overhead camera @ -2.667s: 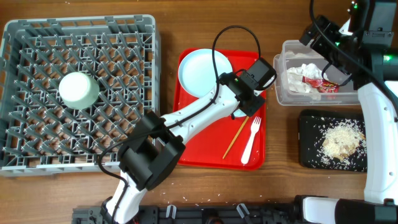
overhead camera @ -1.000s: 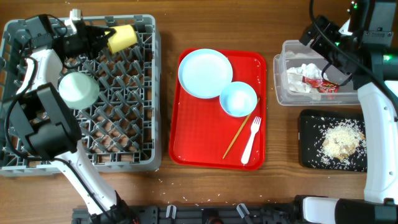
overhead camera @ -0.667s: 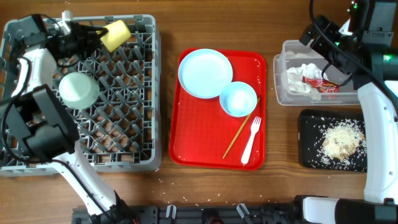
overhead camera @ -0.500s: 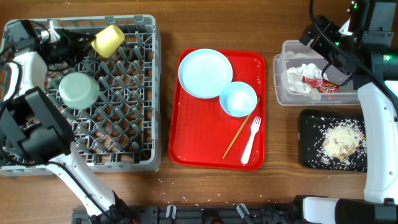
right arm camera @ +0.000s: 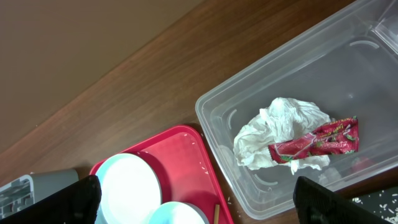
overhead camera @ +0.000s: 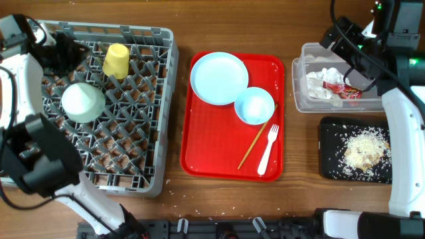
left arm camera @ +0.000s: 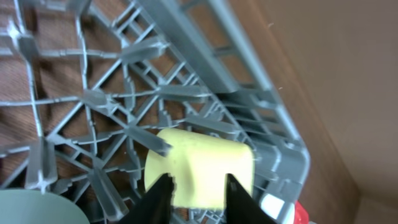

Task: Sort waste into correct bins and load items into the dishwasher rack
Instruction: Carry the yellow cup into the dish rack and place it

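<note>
A small yellow cup [overhead camera: 116,60] sits among the pegs at the back of the grey dishwasher rack [overhead camera: 133,29]. My left gripper [overhead camera: 66,50] hangs to its left, open and apart from it. In the left wrist view the cup [left arm camera: 199,165] shows beyond my parted fingers [left arm camera: 160,200]. A mint bowl [overhead camera: 83,101] sits upside down in the rack. The plate [overhead camera: 219,78], bowl [overhead camera: 254,105], chopstick [overhead camera: 255,141] and fork [overhead camera: 267,149] lie on the red tray [overhead camera: 206,146]. My right gripper [overhead camera: 337,34] stands wide open above the clear tub [overhead camera: 302,99].
White tissue [right arm camera: 280,134] and a red wrapper [right arm camera: 317,144] lie in the clear tub. Rice [overhead camera: 364,147] fills the black tray [overhead camera: 329,166] at the right. The rack sits askew, its right rim close to the red tray. Crumbs dot the front edge.
My left gripper carried the yellow cup to the rack's back, opened and drew back to the left, leaving the cup among the pegs. The rack shifted and turned. The right arm stayed still.
</note>
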